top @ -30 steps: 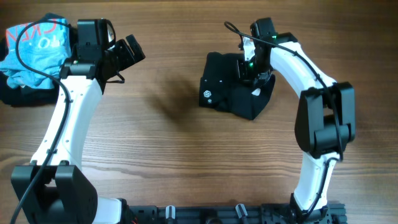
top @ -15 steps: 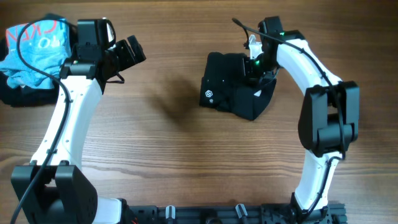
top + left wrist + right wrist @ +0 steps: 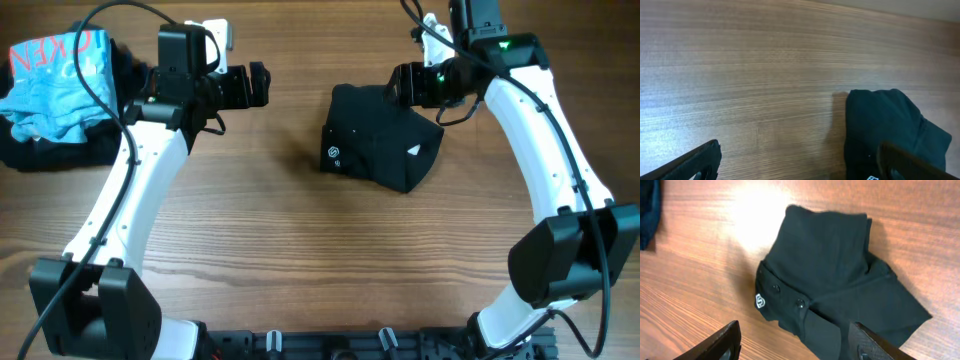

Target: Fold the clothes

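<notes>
The right gripper is held open and empty at the one o'clock edge of the black T-shirt. This soft, matte, folded bundle is laid on the wood-grain table, its long axis from ten to four o'clock. The left gripper is spread wide, empty.

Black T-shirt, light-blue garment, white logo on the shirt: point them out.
black T-shirt [image 3: 382, 142], overhead view, middle of the folded bundle.
light-blue garment [image 3: 52, 88], overhead view, crumpled blue middle.
white logo [image 3: 760, 301], right wrist view, the emblem itself.
</notes>
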Robot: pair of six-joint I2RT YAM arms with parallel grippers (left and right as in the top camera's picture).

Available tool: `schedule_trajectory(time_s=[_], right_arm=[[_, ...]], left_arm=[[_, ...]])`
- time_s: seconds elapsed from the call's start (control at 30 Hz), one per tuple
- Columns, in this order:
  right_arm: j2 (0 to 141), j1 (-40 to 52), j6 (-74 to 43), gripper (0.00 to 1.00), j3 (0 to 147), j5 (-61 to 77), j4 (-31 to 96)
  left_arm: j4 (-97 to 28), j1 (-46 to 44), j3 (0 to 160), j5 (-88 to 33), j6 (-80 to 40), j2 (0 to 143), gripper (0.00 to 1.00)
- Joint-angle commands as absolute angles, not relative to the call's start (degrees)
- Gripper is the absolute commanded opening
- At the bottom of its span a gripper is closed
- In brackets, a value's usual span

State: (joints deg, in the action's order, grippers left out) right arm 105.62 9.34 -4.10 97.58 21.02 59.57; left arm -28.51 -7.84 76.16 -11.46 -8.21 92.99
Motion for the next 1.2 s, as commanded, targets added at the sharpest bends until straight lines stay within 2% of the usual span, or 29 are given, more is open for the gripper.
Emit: schedule_trajectory(time_s=[0.0, 0.3, 0.5, 0.6, 0.73, 0.83, 0.97, 1.17], right_arm=[[106.50, 9.89, -7.16, 0.73, 96.84, 22.13, 59.77], [106.50, 10.39, -12.69, 0.80, 96.33, 19.90, 60.25], [106.50, 12.58, -17.12, 0.82, 93.25, 19.11, 58.57], [106.50, 14.92, -17.10, 0.78, 90.24, 19.14, 55.46], [106.76, 18.28, -17.56, 0.65, 85.60, 19.07, 48.53], [107.87, 19.79, -18.26, 0.59, 83.15, 18.85, 42.68], [111.37, 20.40, -18.15, 0.59, 82.15, 18.13, 36.86], [118.04, 20.47, -14.66, 0.60, 82.15, 19.25, 34.79]], left_arm=[[-29.95, -5.89, 76.84, -11.94, -11.51, 93.82, 1.00], [-37.65, -0.05, 76.84, -11.53, -22.52, 94.94, 1.00], [-39.92, -0.10, 76.84, -11.53, -21.71, 96.09, 1.00], [-39.29, 0.14, 76.84, -10.81, -21.47, 96.09, 1.00], [-37.67, 2.57, 76.84, -10.87, -23.27, 96.09, 1.00], [-37.74, 4.21, 76.84, -10.87, -23.16, 96.09, 1.00], [-37.98, 4.78, 76.84, -10.83, -22.72, 96.09, 1.00], [-37.95, 4.78, 76.84, -10.83, -22.44, 96.14, 1.00]])
